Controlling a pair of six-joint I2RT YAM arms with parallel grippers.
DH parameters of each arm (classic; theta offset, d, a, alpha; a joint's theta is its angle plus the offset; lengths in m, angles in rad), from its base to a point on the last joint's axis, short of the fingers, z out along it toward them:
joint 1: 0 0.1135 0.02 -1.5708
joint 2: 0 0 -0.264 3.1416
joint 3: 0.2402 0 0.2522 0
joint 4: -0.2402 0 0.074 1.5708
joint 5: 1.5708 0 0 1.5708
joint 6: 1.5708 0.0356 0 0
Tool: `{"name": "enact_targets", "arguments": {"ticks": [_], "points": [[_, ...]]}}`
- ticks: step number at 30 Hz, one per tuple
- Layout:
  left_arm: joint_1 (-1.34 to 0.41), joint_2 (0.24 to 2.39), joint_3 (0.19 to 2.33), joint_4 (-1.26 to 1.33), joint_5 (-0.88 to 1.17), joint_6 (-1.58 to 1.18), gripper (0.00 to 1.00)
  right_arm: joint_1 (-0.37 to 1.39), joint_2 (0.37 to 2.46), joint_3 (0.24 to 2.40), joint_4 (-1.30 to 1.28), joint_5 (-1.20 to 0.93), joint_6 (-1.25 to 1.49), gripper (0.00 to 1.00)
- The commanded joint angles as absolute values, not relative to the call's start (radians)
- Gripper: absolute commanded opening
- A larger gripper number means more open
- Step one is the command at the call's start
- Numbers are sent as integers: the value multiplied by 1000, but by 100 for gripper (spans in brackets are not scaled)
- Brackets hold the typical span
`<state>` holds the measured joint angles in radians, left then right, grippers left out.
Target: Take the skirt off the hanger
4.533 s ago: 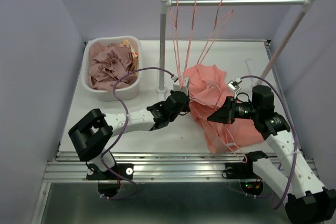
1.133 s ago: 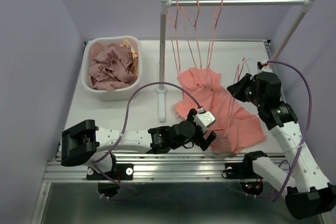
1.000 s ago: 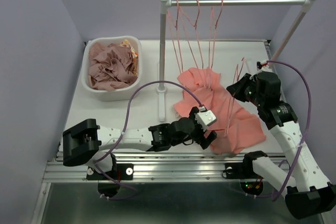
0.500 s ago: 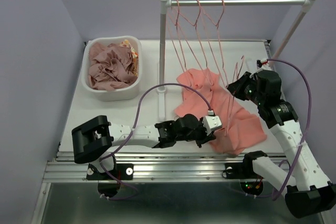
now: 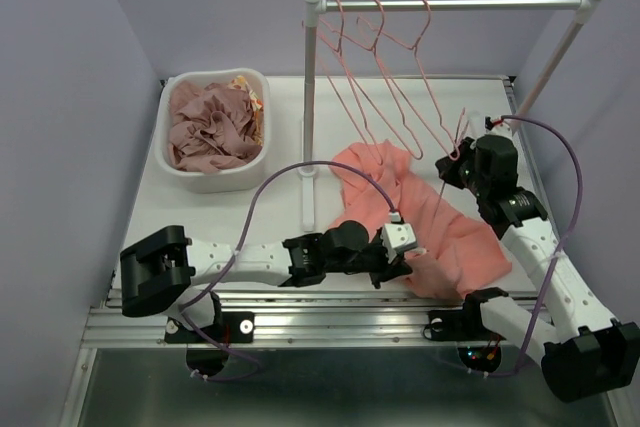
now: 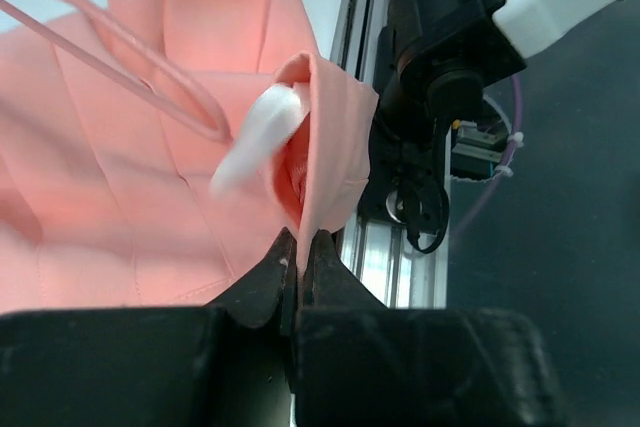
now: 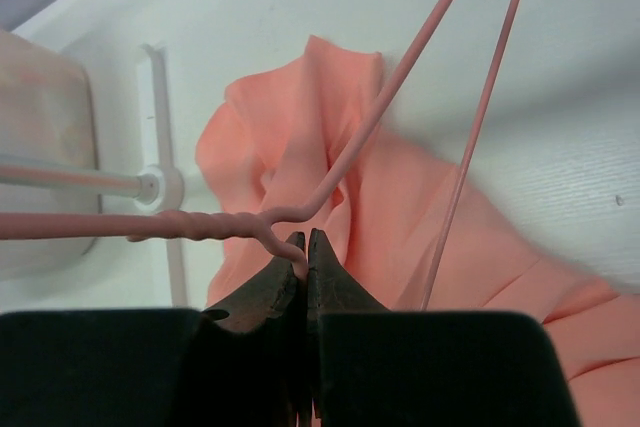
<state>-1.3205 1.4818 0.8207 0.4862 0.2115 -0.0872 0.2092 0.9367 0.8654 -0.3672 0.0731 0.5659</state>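
The salmon-pink skirt (image 5: 452,232) lies crumpled on the table right of centre. My left gripper (image 5: 408,263) is shut on a fold of its near edge, which stands up between the fingers in the left wrist view (image 6: 300,245), where the skirt (image 6: 120,187) fills the left side. My right gripper (image 5: 453,161) is shut on the pink wire hanger (image 5: 438,209), whose wires run down over the skirt. In the right wrist view the gripper (image 7: 305,245) pinches the hanger (image 7: 200,224) below its twisted neck, above the skirt (image 7: 280,147). A hanger wire (image 6: 130,87) crosses the skirt.
A white bin (image 5: 181,180) of pinkish clothes stands at the back left. A garment rack with a post (image 5: 310,97) and rail (image 5: 480,4) carries three empty pink hangers (image 5: 385,57). The table's metal front edge (image 5: 330,309) lies just in front of my left gripper.
My left gripper has shifted right and toward the front edge, to the skirt fold. My right gripper has moved back and right with the hanger. The hangers on the rail have swung right.
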Motion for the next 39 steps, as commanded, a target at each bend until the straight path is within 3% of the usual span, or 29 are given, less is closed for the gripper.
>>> {"name": "enact_targets", "arguments": {"ticks": [1,12,21,26,30,34,39], "points": [[-1336,1379,795,554,189,-124,0,204,971,842,-267,204,548,1],[-1356,1257,769,439,25,-205,0,204,993,861,-276,319,551,1],[-1356,979,909,-147,-589,-403,0,204,916,861,-328,388,545,1],[-1347,960,1075,-473,-917,-651,0,204,905,862,-339,391,546,1],[-1258,1005,1181,-669,-1020,-762,0,204,900,856,-342,387,545,1],[-981,1074,1218,-586,-950,-670,0,204,888,854,-344,374,529,1],[-842,1135,1394,-572,-940,-606,0,204,862,864,-353,364,505,1]]}}
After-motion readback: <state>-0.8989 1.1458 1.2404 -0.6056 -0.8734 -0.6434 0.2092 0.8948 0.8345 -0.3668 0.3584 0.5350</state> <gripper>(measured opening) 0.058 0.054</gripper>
